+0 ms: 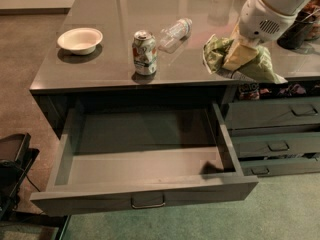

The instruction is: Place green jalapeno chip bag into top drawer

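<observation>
The green jalapeno chip bag [220, 51] is crumpled, light green, and held at the counter's front right edge. My gripper [236, 54] is shut on the green jalapeno chip bag, its yellowish fingers [239, 58] pinching the bag's middle, lifted slightly above the counter. The white arm comes in from the upper right. The top drawer [145, 196] is pulled wide open below the counter, to the left of and below the bag, and its inside holds nothing. Its metal handle [148, 202] shows on the front.
A soda can [144, 53] stands near the counter's front edge. A clear plastic bottle [176, 33] lies behind it. A white bowl [80, 40] sits at the left. Narrower stacked drawers [272, 129] are at the right. A dark object [12, 169] stands on the floor at left.
</observation>
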